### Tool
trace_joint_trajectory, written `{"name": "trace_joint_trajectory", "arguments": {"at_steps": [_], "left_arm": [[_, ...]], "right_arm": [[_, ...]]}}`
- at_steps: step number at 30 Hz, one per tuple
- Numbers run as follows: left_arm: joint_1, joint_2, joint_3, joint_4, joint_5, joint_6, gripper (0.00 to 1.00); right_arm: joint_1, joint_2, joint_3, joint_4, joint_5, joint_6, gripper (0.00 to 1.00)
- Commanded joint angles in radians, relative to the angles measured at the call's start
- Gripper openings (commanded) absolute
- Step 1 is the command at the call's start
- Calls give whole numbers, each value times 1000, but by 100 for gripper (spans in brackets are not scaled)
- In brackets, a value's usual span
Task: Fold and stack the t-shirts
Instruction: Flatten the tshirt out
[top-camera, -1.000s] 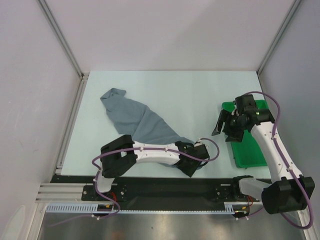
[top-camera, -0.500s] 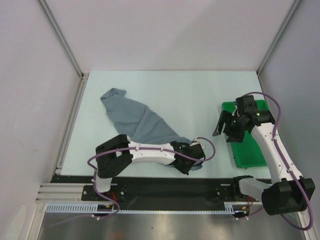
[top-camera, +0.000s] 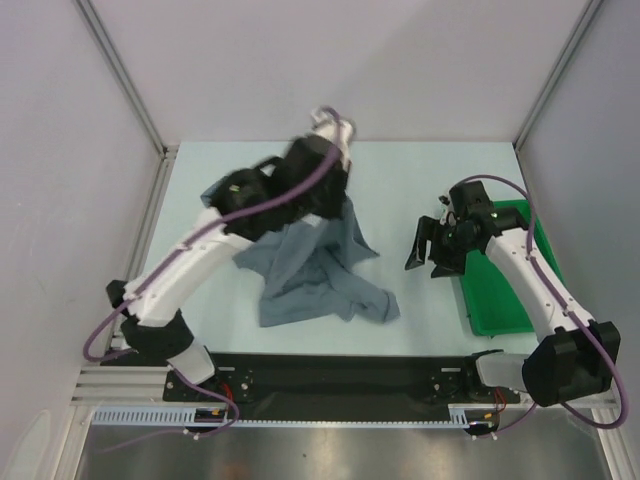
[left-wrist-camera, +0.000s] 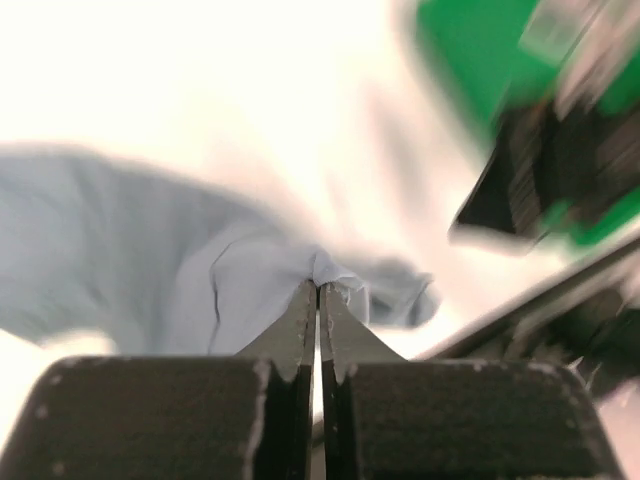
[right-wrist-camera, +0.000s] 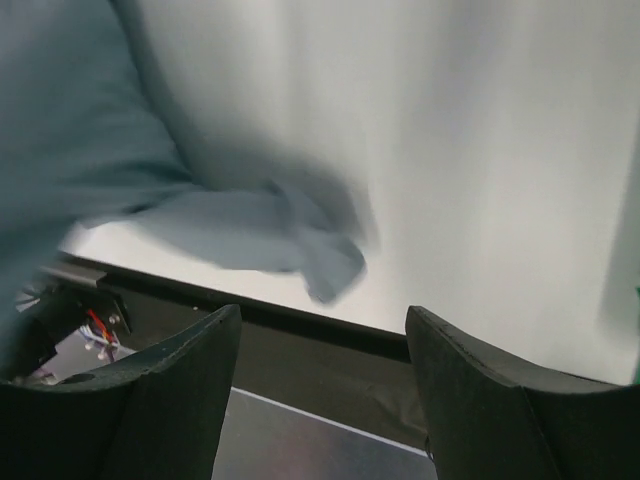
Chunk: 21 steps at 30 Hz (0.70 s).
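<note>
One slate blue-grey t-shirt lies crumpled mid-table, and one part of it is pulled up toward the far side. My left gripper is raised over the far middle of the table, shut on a pinch of that cloth. Below it, the rest of the t-shirt hangs and trails, blurred. My right gripper stands open with nothing between its fingers, to the right of the shirt and beside the tray. Its wrist view faces the t-shirt, with one loose end near the table's front edge.
A green plastic tray sits at the right edge, partly under the right arm, and shows as a green blur in the left wrist view. A black bar runs along the front edge. White walls enclose the table.
My left gripper shut on the t-shirt's near end at the front edge, then swung up and back to the far middle, dragging the cloth along. My right gripper shifted a little left.
</note>
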Motion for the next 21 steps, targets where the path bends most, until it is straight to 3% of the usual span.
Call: {"name": "trace_joint_trajectory", "arguments": {"at_steps": [1, 2, 5, 11, 17, 21], "left_arm": [[55, -46, 287, -189, -110, 128, 0], [63, -41, 398, -199, -113, 146, 1], [84, -55, 501, -185, -113, 205, 0], [96, -211, 415, -4, -129, 266, 0], [96, -265, 439, 56, -115, 315, 0], [96, -292, 429, 61, -101, 315, 0]], "right_arm": [[52, 19, 46, 50, -70, -21, 73], [61, 17, 43, 61, -80, -19, 73], [101, 17, 14, 107, -109, 7, 75], [197, 55, -39, 187, -132, 72, 82], [237, 129, -29, 485, -267, 175, 98], [277, 251, -20, 859, -440, 262, 99]]}}
